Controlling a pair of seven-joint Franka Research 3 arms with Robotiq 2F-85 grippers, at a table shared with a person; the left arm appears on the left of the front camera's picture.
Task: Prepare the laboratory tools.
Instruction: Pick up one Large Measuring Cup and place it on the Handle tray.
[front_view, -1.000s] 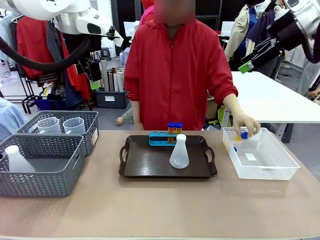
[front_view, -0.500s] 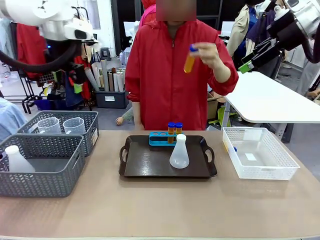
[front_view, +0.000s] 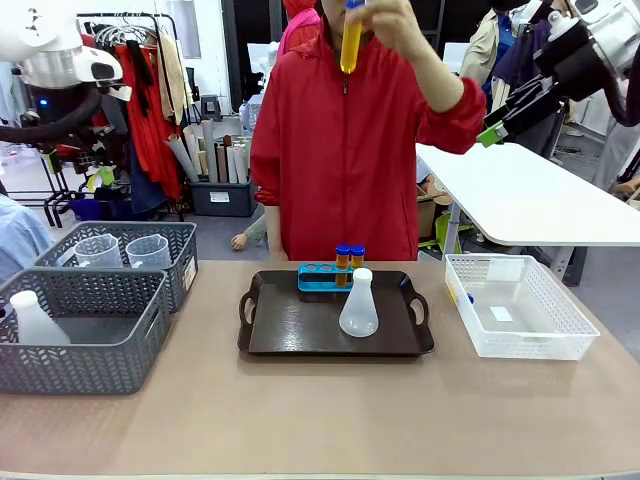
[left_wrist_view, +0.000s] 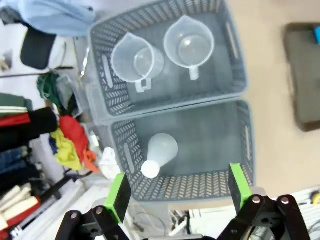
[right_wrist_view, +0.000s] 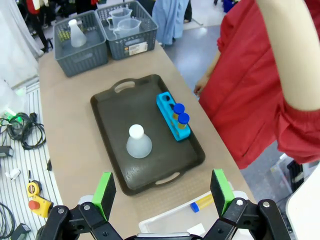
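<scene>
A person's hand holds one blue-capped tube of orange liquid high above the table. Two more tubes stand in the small blue rack at the back of a dark tray. A translucent conical flask stands upright on the tray. Another tube lies in the white basket. Two clear handled beakers sit in a grey basket. My left gripper hangs open high above the grey baskets. My right gripper is open, high up to the right of the tray.
Two grey baskets stand at the table's left; the nearer one holds a second conical flask. The person in a red jacket stands behind the tray. A white table stands at the back right.
The person took a tube out of the white basket and raised it overhead. My left arm swung farther to the left. The right arm has stayed still.
</scene>
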